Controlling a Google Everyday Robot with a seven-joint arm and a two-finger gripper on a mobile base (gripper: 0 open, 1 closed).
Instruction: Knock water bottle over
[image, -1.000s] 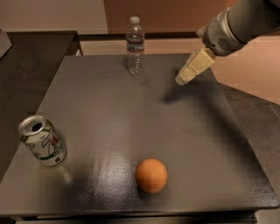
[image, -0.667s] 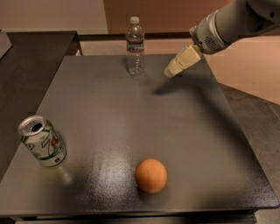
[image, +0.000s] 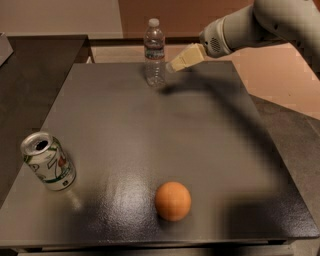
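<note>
The water bottle (image: 154, 52) is standing upright near the table's (image: 150, 130) far edge. The hand (image: 171, 66) is hovering just beside it, cream fingers (image: 186, 56) spread wide. 1 green-and-white soda can (image: 48, 161) and 1 orange (image: 172, 201) are sitting toward the near edge.

the water bottle (image: 154, 52) stands upright at the far edge of the table (image: 210, 145). the claw (image: 172, 66) hangs just right of it. a can (image: 48, 161) sits front left, and an orange (image: 173, 201) front centre.

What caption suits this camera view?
Gripper beside the upright water bottle near the table's far edge; soda can and orange up front.
</note>
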